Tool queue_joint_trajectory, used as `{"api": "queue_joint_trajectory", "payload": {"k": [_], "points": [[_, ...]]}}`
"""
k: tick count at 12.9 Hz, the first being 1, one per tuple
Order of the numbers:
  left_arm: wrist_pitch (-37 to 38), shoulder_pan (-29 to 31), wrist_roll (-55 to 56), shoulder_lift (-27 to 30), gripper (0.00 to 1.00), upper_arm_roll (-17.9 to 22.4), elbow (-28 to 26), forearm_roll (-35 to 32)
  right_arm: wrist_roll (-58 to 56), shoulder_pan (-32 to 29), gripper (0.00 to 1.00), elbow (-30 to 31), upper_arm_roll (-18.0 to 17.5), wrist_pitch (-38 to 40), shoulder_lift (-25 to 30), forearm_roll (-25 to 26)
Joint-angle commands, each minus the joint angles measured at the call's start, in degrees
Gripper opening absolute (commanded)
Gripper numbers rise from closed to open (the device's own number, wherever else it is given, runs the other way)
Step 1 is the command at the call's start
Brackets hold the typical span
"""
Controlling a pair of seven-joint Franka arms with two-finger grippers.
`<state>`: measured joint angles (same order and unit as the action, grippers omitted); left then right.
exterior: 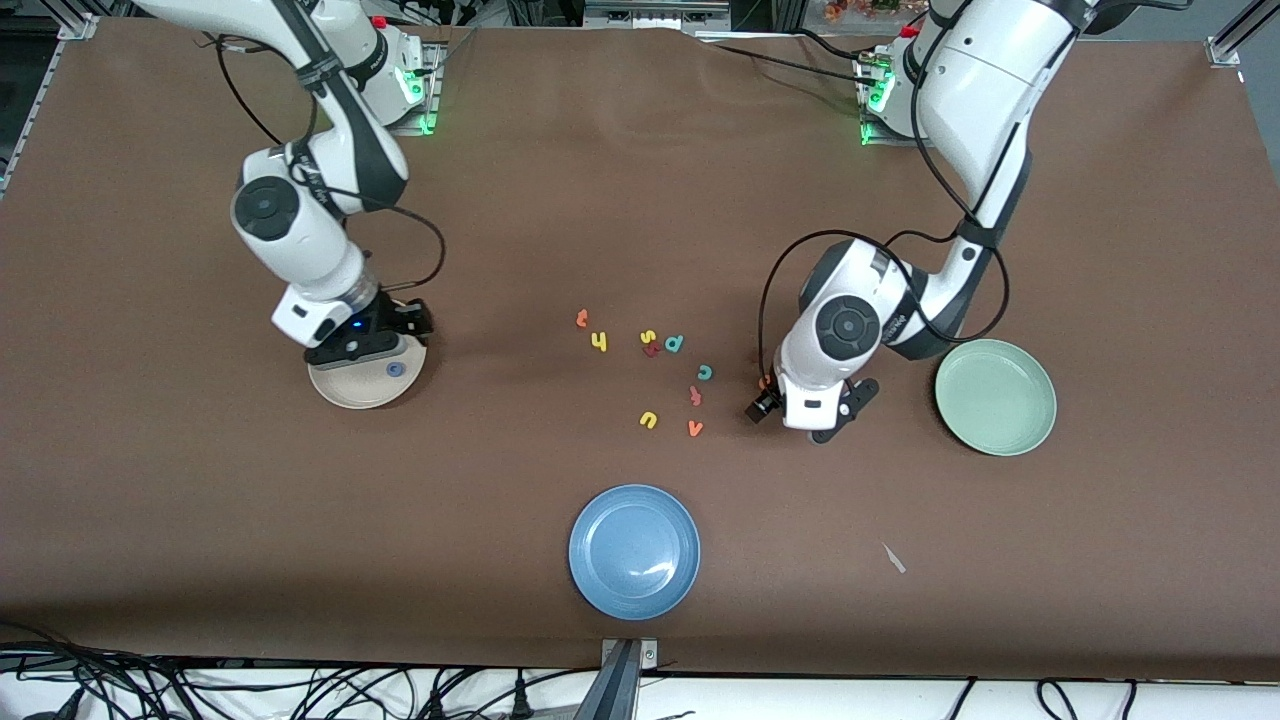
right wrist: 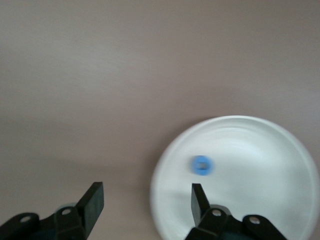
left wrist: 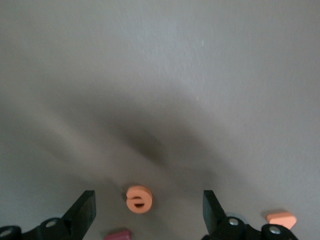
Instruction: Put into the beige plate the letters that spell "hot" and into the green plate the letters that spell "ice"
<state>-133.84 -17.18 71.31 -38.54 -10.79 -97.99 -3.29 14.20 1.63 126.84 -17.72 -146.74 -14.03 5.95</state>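
The right gripper (right wrist: 145, 202) hangs open over the beige plate (right wrist: 260, 145) holding the blue o (right wrist: 202, 165), while the open left gripper (left wrist: 149, 207) straddles the orange e (left wrist: 139, 199) to grab it.

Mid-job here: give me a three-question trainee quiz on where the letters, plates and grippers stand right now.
1. True or false: the small blue ring-shaped foam o lies in the round cream-beige plate.
2. Which letter lies on the table between the open fingers of the left gripper? A) teal foam c B) orange foam e C) yellow foam h
3. Fill in: the round pale mint-green plate holds ____ letters.

Key
1. True; the right gripper, open, is at that plate's rim.
2. B, the orange foam e.
3. No.
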Motion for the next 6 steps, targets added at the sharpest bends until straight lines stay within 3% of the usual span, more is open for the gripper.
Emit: {"api": "queue_joint_trajectory", "payload": {"k": [1,3,6], "points": [[-4.49,-1.10,-0.73,1.36,0.94,0.69,-4.91,1.18,14.66,5.29,0.80,-4.57,-2.49,0.58,-3.98,-0.59],[-4.76,-1.28,-1.96,1.45,0.72,0.60,-5.63,1.18,23.46,10.39,0.81,-7.56,-2.67,0.40,-6.61,0.55],[-4.68,-1.10,-3.37,1.28,0.59,0.69,-5.72,1.18,37.07,14.88,0.82,-8.63,-2.67,-0.21,-10.13,9.57]]}}
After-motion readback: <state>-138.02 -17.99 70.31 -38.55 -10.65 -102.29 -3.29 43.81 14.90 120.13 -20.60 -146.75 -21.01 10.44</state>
